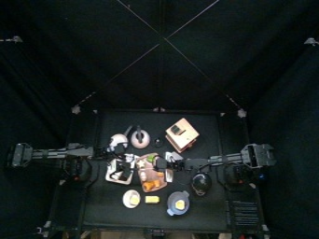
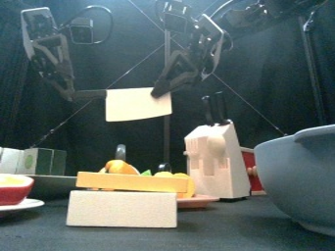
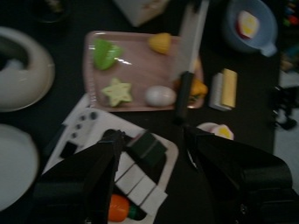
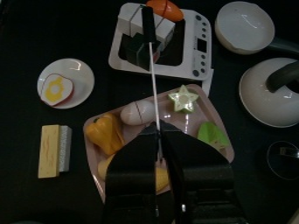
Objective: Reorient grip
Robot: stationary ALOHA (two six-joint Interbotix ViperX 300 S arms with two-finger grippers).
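Black tabletop (image 1: pixel 88 201): your right gripper (image 4: pixel 156 166) fingers pinch the knife (image 4: pixel 153 83), left gripper (image 3: pixel 149 149) fingers open; a loose regrasp drops it onto the pink tray (image 4: pixel 216 122).

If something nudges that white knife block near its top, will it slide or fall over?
It would probably tip rather than slide: the knife block stands tall on a fairly narrow base. The handles sticking out of its top likely raise its balance point. It looks like light plastic, so a low push may just shift it.
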